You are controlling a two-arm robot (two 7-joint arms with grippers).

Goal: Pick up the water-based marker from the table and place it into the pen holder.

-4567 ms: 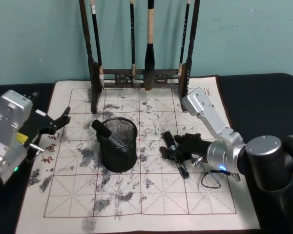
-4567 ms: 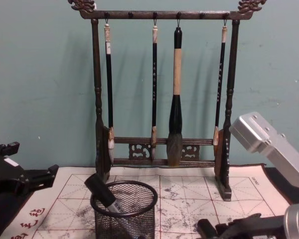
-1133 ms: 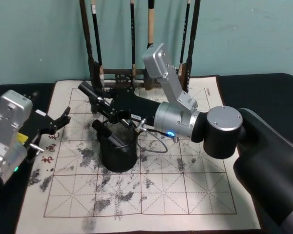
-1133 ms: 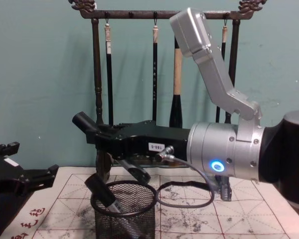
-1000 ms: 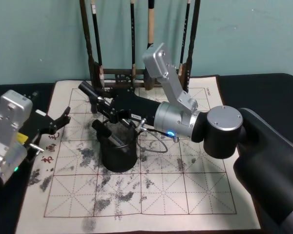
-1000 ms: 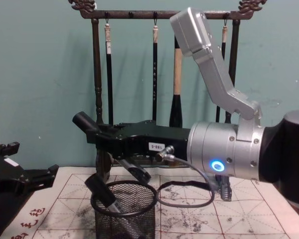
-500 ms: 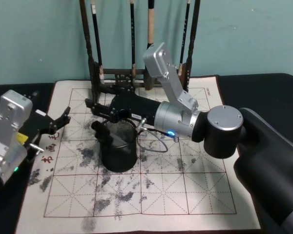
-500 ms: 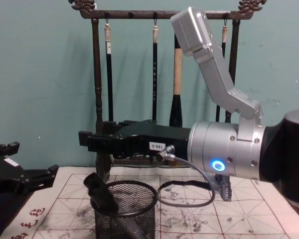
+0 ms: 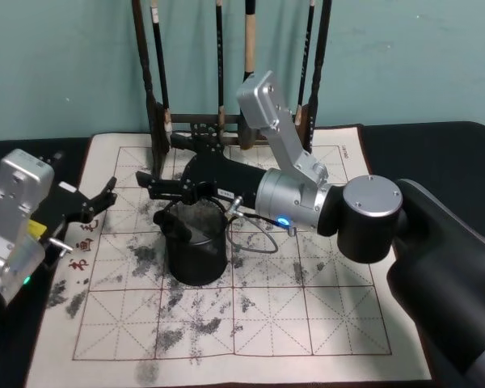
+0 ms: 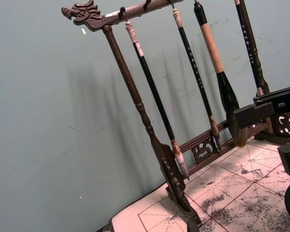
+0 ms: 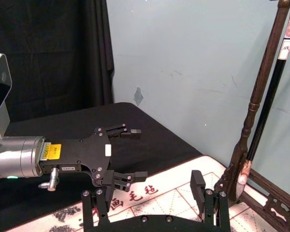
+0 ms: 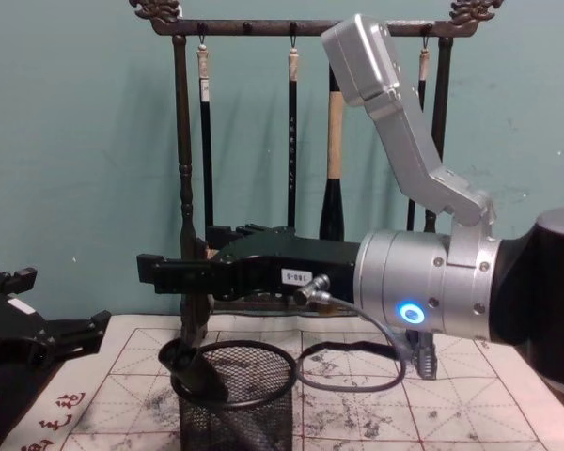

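Your right end effector [image 9: 158,184] hangs just above the pen holder [image 9: 196,242], reaching across from the right, its fingers spread wide with nothing between them; in the chest view one finger [image 12: 169,271] juts out level over the cup's left rim. The water-based marker [image 12: 190,365] stands in the pen holder, leaning against the left side of the rim with its dark cap end poking out above the mesh. In the head view you can see that cap [image 9: 172,224] at the cup's left edge, just under the fingers and apart from them.

The pen holder sits on the calligraphy mat of the tabletop [image 9: 307,323], in front of the brush rack [image 12: 301,169], whose hanging brushes show behind the arm.

Your left end effector [image 9: 97,200] rests over the left edge of the mat, well apart from the cup, its fingers also held apart and empty; the right wrist view shows it [image 11: 128,153] the same way
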